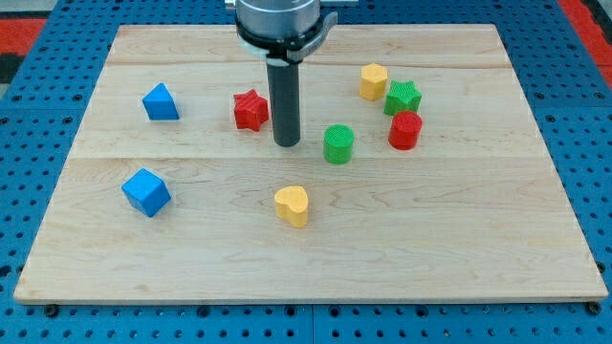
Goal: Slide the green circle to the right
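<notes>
Spreading across nearly the whole view, the pale wooden board sits on a blue perforated metal base, and every block lies on it. Above my tip, the arm's grey and black round housing enters from the view's top, and the straight dark rod drops from it. My tip rests on the bare wood; it is a plain rod end with nothing that opens or closes, and it holds nothing.

8 plastic blocks surround it. Well to the view's left of my tip and lower lies the blue cube; well left and slightly higher lies the blue triangular block. Just beside the rod on the view's left, a little above my tip, is the red star, seemingly not touching it. Below my tip, near and nearly straight down the view, lies the yellow heart.

The green circle, a short upright cylinder, stands near my tip on the view's right, level with it, with a clear strip of wood between them. Farther right stands the red cylinder, with the green star just above it, touching or nearly so, and the yellow hexagonal block just beside that star at upper left.
</notes>
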`<control>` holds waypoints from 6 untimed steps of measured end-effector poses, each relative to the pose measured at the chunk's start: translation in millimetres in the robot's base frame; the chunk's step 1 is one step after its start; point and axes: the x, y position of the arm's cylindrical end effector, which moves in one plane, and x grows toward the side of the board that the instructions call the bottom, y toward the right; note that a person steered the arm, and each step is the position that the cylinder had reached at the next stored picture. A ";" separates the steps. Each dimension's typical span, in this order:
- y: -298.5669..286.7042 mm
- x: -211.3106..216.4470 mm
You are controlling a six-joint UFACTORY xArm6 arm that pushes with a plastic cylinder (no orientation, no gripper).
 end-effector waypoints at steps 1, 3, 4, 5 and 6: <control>0.0 -4.2; 6.3 -4.2; 10.9 3.6; 14.4 23.8; 24.0 32.4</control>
